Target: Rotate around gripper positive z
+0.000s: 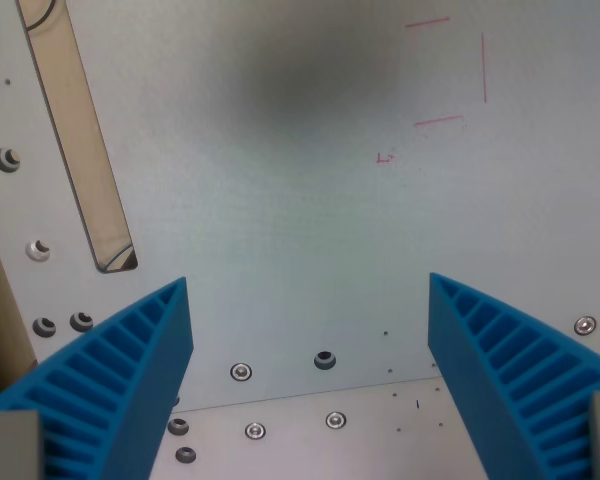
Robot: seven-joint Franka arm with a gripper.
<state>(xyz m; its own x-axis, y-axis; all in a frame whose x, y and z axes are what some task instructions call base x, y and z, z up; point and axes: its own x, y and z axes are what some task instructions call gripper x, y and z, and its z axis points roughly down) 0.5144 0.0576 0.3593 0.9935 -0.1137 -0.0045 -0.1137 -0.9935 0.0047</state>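
A pale grey metal tabletop (pixel 300 240) fills the wrist view, dotted with small screws (pixel 241 372) and marked with thin red lines (pixel 450 75). A tan slotted strip (pixel 80 140) runs diagonally at upper left, cut off by the frame. The blue ribbed gripper (pixel 310 330) hangs spread wide, holding nothing; its finger bases are cropped.

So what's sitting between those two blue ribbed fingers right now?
Nothing is held. In the wrist view, the gap of the open gripper shows only the pale plate, with a dark hole and a screw lower down.
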